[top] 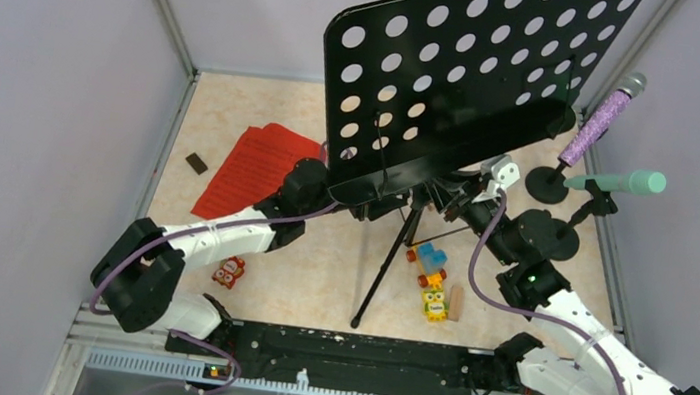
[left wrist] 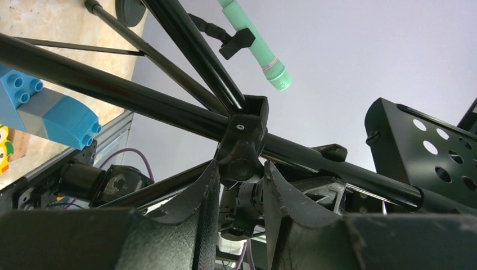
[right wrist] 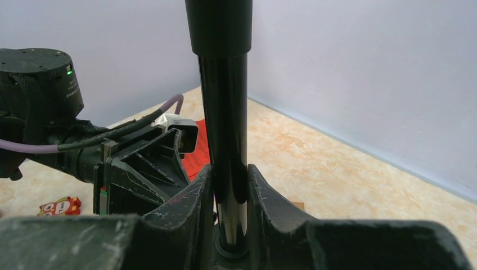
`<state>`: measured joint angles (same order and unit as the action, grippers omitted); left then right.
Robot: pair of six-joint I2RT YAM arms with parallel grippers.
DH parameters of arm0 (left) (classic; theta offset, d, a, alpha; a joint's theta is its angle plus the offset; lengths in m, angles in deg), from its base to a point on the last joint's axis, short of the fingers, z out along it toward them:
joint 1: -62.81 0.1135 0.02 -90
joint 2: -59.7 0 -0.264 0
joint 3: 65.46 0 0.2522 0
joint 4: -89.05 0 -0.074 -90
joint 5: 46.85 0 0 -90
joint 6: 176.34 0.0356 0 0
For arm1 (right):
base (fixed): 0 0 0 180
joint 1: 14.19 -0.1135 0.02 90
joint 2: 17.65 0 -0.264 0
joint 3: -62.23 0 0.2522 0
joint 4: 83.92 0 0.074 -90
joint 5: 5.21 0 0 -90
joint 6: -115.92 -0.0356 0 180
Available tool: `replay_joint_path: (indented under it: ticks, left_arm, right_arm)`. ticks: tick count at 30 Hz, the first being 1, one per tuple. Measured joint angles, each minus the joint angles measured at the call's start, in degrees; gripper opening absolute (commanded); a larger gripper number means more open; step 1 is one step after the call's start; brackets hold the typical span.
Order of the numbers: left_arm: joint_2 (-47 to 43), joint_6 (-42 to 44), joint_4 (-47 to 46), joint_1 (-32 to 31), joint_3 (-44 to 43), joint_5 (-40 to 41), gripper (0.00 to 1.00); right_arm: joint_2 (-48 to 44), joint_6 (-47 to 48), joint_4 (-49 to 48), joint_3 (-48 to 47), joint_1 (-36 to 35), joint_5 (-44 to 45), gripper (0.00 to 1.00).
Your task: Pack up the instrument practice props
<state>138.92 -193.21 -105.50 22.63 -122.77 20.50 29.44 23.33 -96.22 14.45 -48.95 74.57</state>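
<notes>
"At the centre of the table, why do both arms crowd under the music rack (top: 472,72)?"

"My guess: it's the biggest prop and has to fold before it packs, so one arm steadies it while the other works the joint. Its perforated desk is tipped back, face toward the overhead camera, with its long edge running from near-left to far-right."

"And the pole?"

"The pole (right wrist: 224,112) rises straight up between the fingers of the right gripper (right wrist: 229,171), which are nearly together and pressed on it from both sides, low down. The left gripper (left wrist: 242,169) is narrowed around the hub (left wrist: 243,135) where the tripod legs meet. Its fingers sit either side of the hub's knob and appear to pinch it. The legs splay out from there, one towards the robot's edge of the table. Whether every foot is on the table I can't tell."

"The rest?"

"The red pages (top: 254,166) lie flat at the far left, close beside the stand. At the right wall, the purple microphone (top: 603,118) leans up and away from its round base (top: 547,184). The mint-green microphone (top: 625,181) lies almost level, long axis left to right, above the second base (top: 555,235)."

"Those toys?"

"Bricks (top: 431,260) and a little figure (top: 433,303) sit just beside the near leg. They aren't props, but closing legs could knock them."
</notes>
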Motion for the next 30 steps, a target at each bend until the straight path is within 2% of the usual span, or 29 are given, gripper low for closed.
replay_joint_path:
  ticks: [1, 3, 4, 6, 9, 13, 16, 23, 26, 28, 30]
  left_arm:
    - [0.0, -0.17, -0.72, -0.04, 0.37, 0.24, 0.28]
    - [0.0, -0.37, -3.41, -0.15, 1.7, 0.87, 0.6]
    - [0.02, -0.02, -4.96, -0.15, 2.38, 1.07, 0.71]
    - [0.28, 1.88, -6.47, 0.76, 3.15, 1.27, 0.85]
    - [2.19, 7.67, -9.14, 3.56, 3.1, 0.37, 0.95]
    - [3.96, 18.29, -11.23, 6.14, 3.13, -0.52, 0.97]
    - [3.58, 29.99, -13.81, 6.32, 3.17, -1.57, 0.96]
    - [-1.97, 62.2, -31.15, 5.46, 9.81, -8.5, 0.98]
    - [-3.65, 74.31, -35.43, 5.29, 10.45, -13.38, 0.91]
    - [-4.2, 82.47, -35.34, 5.18, 9.68, -17.16, 0.84]
    - [-4.17, 89.81, -33.48, 4.96, 8.11, -20.79, 0.81]
  right_arm:
    - [0.0, 0.0, 0.0, 0.0, 0.0, 0.0, 0.0]
    - [0.0, 0.02, 0.02, 0.0, 0.0, -0.09, 0.0]
    - [0.0, 0.07, 0.04, 0.0, 0.0, -0.17, 0.0]
    - [-0.09, 0.02, 0.15, 0.0, 0.0, -0.24, 0.0]
    - [-0.11, 0.02, 0.26, -0.04, 0.0, -0.28, 0.0]
    - [-0.11, 0.04, 0.52, -0.15, 0.0, -0.28, 0.0]
    - [-0.13, 0.09, 0.59, -0.17, 0.0, -0.28, 0.0]
    - [-0.24, 0.33, 0.79, -0.17, 0.0, -0.31, 0.0]
    - [-0.24, 0.44, 0.79, -0.17, 0.0, -0.31, 0.0]
    - [-0.24, 0.46, 0.79, -0.17, 0.0, -0.31, 0.0]
    - [-0.24, 0.5, 0.81, -0.17, 0.0, -0.31, 0.0]
